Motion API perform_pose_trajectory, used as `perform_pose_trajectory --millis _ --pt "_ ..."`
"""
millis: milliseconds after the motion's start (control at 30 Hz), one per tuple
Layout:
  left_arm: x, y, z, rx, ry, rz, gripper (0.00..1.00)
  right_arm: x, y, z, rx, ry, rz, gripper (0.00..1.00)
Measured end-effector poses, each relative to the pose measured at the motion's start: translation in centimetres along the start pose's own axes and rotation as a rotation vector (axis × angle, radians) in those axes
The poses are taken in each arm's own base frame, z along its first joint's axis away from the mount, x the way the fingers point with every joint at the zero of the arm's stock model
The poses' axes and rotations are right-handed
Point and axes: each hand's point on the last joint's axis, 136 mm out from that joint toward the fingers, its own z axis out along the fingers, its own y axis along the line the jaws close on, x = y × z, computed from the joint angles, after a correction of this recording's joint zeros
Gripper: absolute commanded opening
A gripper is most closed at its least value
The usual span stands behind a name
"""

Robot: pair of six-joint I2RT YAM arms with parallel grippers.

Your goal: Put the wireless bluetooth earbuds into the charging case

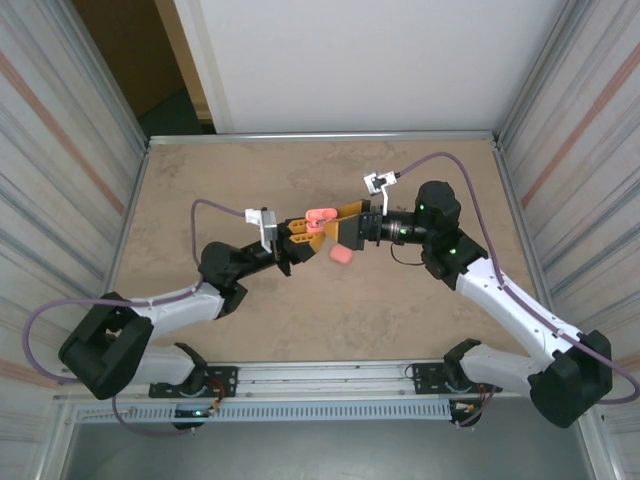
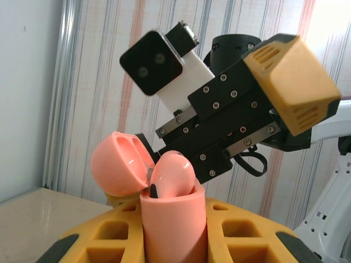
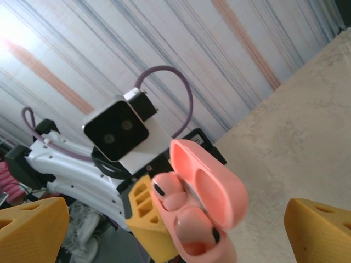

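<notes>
No text, label, brand, number or sign can be read anywhere in these views
</notes>
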Motion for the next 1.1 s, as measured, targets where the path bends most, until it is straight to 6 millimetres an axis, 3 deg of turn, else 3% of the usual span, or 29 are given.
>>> perform_pose_trajectory --millis 167,1100 --pt "0.1 0.1 0.0 -0.002 0.003 -0.002 0.00 -0.4 0.8 0.2 -0.025 0.003 -0.015 1.00" --pt "1.1 0.6 0.2 -0.014 0.012 -0.014 0.00 -0.1 0.9 0.3 -0.027 0.015 -0.042 1.00"
